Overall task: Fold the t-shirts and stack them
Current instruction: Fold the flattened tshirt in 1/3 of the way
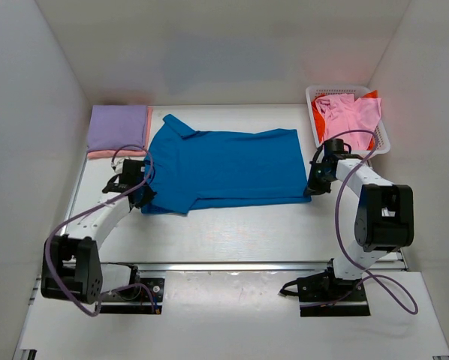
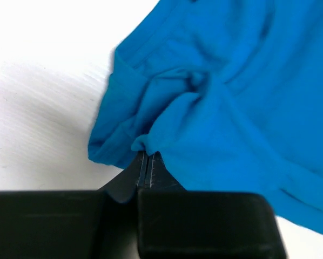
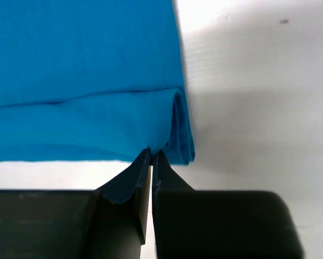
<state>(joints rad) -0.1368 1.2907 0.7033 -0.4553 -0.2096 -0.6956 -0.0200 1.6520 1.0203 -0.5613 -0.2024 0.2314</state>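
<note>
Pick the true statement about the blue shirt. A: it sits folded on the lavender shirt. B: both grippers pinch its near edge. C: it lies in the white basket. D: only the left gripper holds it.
B: the left gripper and right gripper each have their fingers shut on a fold at the near edge of the blue shirt.

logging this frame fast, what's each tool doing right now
Left tool: closed, pinching a bunched fold of the blue shirt.
Right tool: closed, pinching the blue shirt's folded corner.
</note>
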